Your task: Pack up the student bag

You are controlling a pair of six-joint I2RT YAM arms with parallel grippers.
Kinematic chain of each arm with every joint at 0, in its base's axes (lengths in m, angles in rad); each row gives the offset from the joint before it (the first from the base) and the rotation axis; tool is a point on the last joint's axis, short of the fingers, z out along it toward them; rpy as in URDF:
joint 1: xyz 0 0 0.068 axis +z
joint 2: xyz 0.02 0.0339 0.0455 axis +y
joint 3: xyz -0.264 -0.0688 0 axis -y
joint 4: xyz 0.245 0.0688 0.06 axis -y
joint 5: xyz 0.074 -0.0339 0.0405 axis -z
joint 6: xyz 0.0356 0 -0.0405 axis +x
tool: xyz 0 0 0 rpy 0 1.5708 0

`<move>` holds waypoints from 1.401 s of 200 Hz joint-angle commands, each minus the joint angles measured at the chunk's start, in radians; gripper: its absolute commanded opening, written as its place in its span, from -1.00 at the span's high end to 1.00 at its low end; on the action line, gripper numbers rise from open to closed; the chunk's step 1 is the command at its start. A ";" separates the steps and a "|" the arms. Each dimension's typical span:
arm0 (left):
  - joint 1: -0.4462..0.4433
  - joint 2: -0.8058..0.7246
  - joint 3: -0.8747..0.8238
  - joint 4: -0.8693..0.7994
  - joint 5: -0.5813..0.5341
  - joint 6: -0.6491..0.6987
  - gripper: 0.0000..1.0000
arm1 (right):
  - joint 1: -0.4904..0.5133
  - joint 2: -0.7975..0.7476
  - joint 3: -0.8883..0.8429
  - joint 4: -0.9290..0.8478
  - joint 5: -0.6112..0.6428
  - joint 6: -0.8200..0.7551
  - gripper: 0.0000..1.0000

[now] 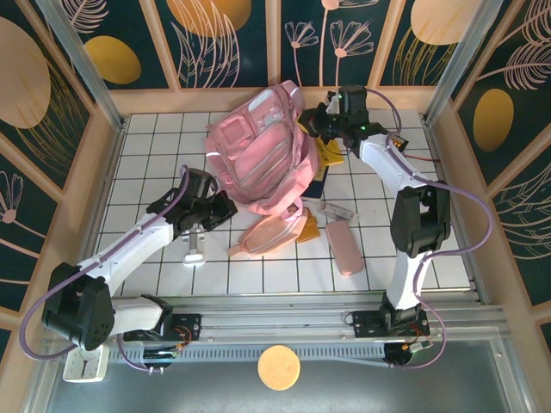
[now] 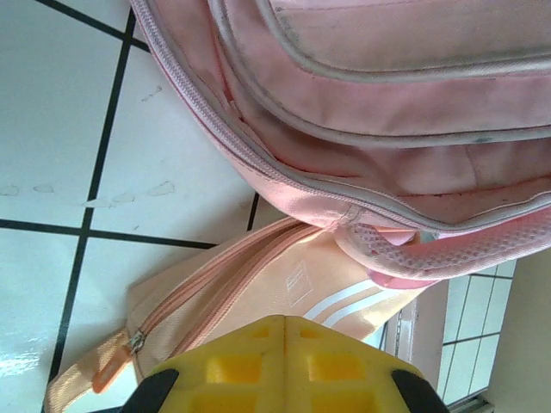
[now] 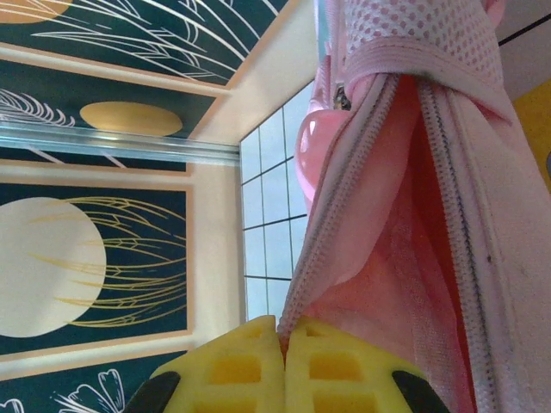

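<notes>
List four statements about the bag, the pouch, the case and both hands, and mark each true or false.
1. The right hand pinches the zipped edge of the student bag. True.
2. The left hand is wide open. False: its fingers are shut together, with nothing between them.
3. The peach pouch is packed inside the student bag. False: it lies on the table, against the bag's near side.
4. The slim pink case lies on the table, on the right arm's side of the peach pouch. True.
</notes>
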 commanded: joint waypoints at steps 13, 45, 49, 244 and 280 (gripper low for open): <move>0.006 0.006 0.003 0.152 0.077 -0.012 0.67 | 0.026 -0.044 0.031 0.149 -0.083 0.009 0.94; 0.004 0.075 0.092 0.161 0.081 0.018 0.27 | 0.037 -0.059 0.017 -0.076 -0.062 -0.142 -0.04; 0.004 0.081 0.100 0.155 0.079 0.024 0.26 | 0.034 -0.058 0.021 -0.131 -0.048 -0.178 -0.08; -0.049 0.324 0.374 -0.061 0.018 0.400 -0.24 | 0.041 0.055 -0.178 -0.379 0.056 -0.396 -0.06; -0.096 0.418 0.463 -0.135 0.066 0.426 -0.28 | 0.059 0.092 -0.181 -0.367 0.066 -0.382 -0.09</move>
